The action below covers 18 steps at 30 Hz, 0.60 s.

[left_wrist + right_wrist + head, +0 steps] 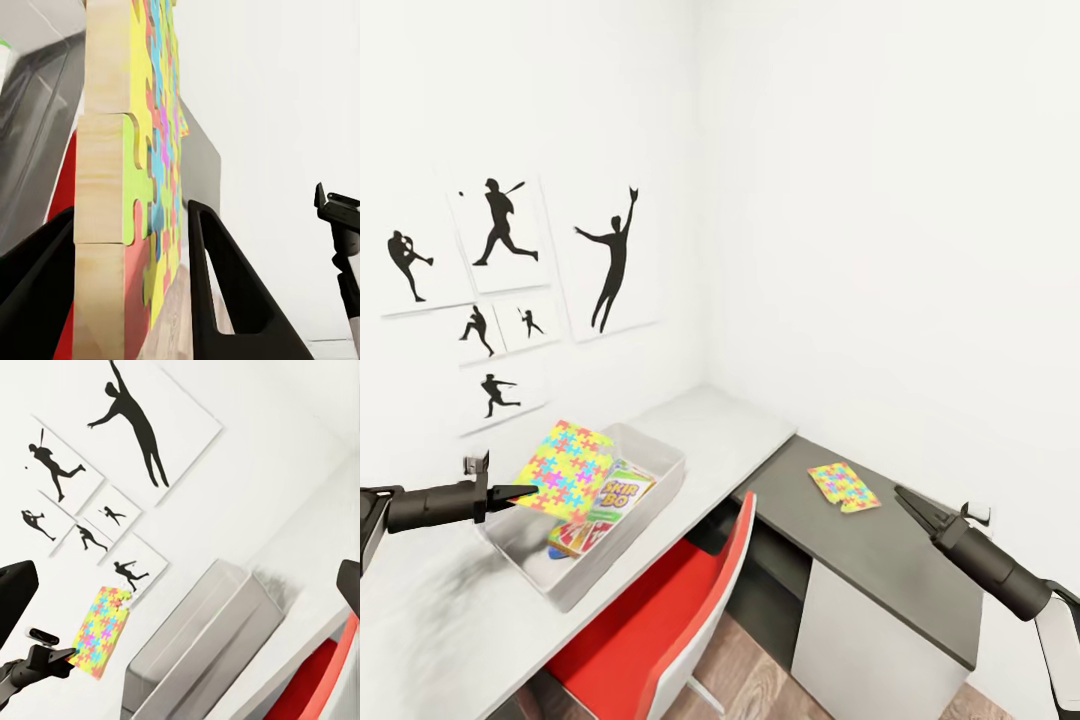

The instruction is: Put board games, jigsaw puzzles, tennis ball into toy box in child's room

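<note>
From the head view, your left hand (pixel 528 490) is clenched on the near edge of one jigsaw puzzle (pixel 567 470), holding it tilted up over the left side of the toy box (pixel 660 487), which sits on the pale bench (pixel 730 425) below the silhouette pictures (pixel 500 235). The SKIP-BO game (pixel 622 492) already lies inside the box, with another printed box (pixel 575 538) partly under it. The second puzzle (pixel 844 487) lies flat on the darker run of bench to the right, well apart from the box, and your right hand (pixel 913 505) hovers near it, released and carrying nothing. A red chair (pixel 660 610) stands tucked in at the corner. From the left wrist view, both fingers (pixel 225 292) pinch the thick puzzle slab (pixel 120 187) by one edge alone, so I judge the grip shallow: a quick swing could let it pivot or slip. From the right wrist view, the held puzzle (pixel 101 631) hangs to the left of the box (pixel 210 645), near its rim; let go too early and it could catch the rim and slide onto the bench, or land propped on the games rather than flat.
</note>
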### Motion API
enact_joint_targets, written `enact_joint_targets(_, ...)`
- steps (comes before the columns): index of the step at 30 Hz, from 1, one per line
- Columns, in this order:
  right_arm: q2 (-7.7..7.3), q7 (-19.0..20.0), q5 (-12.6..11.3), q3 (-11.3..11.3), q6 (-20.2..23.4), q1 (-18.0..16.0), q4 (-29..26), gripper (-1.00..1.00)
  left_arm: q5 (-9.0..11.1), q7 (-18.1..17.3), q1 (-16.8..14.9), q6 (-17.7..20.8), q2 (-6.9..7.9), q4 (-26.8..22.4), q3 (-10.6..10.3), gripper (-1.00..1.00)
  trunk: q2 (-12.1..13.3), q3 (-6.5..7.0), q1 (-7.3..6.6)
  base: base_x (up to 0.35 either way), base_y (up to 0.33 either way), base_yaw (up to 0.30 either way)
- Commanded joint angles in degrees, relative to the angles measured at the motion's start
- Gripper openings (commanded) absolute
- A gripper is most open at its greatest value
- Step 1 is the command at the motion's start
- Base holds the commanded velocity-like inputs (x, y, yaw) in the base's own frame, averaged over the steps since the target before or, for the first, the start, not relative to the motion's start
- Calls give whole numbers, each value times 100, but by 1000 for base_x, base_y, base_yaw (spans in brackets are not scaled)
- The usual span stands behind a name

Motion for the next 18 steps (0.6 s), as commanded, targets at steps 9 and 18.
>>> enact_joint_targets(9,0,4,-12,25,35,-5,2,100,-60,-48,-5,-75,-3,-4,13,-100,-12,6,4,10,86,-54)
enact_joint_targets(18,0,-9,-4,119,27,-7,2,100,-60,-48,-5,-81,-3,-3,11,-100,-12,6,4,8,2,0)
